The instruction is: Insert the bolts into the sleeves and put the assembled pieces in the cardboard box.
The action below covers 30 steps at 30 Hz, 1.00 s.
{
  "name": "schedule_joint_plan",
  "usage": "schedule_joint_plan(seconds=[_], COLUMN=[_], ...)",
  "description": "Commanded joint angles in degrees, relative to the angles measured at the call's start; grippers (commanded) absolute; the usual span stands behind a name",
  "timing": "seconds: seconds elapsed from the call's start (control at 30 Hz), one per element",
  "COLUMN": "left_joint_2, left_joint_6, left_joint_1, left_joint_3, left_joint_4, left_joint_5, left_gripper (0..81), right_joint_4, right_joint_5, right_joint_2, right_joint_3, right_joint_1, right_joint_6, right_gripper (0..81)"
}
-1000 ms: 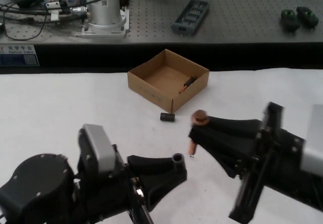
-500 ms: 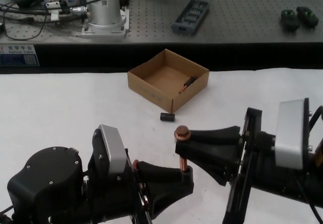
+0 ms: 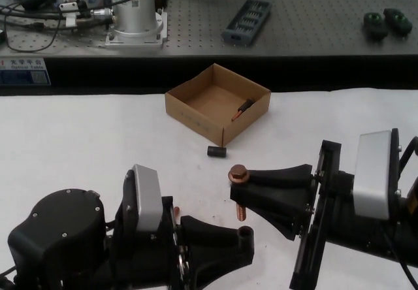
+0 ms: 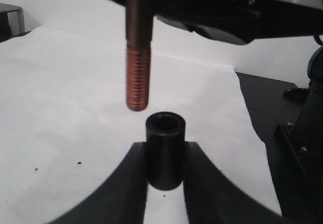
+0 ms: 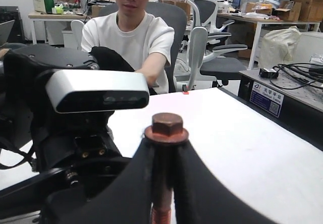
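Above the bench (image 3: 78,146), right tool (image 3: 243,184) clamping bolt (image 3: 239,206) upright, threads down, left tool (image 3: 245,238) clamping upright sleeve (image 4: 165,148)

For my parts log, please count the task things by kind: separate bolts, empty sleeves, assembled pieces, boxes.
2 bolts, not inserted
2 empty sleeves: held sleeve, loose sleeve
1 assembled piece
1 cardboard box
Total: 6

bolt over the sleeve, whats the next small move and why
Probably shift the bolt in the right gripper sideways to centre it over the sleeve before lowering: its threaded tip hangs just above, off the bore's centre; the left gripper holds the sleeve.
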Motion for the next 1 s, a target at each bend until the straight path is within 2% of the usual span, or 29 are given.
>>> schedule_joint_plan(seconds=[0.0,0.97], left_joint_2=[0.05,0.05], left_joint_6=[0.90,-1.16], left_joint_1=[0.67,1.21], left_joint_3=[-0.56,-0.56], left_joint_4=[-0.67,-2.44], left_joint_5=[0.82,4.09], left_gripper=[0.6,0.6], right_joint_4=[-0.07,2.76], right_joint_5=[-0.33,-2.90], right_joint_2=[-0.04,-0.04], right_joint_3=[-0.60,-0.60], right_joint_1=[-0.42,-0.39], right_joint_6=[-0.50,0.86], right_gripper=[5.8,5.8])
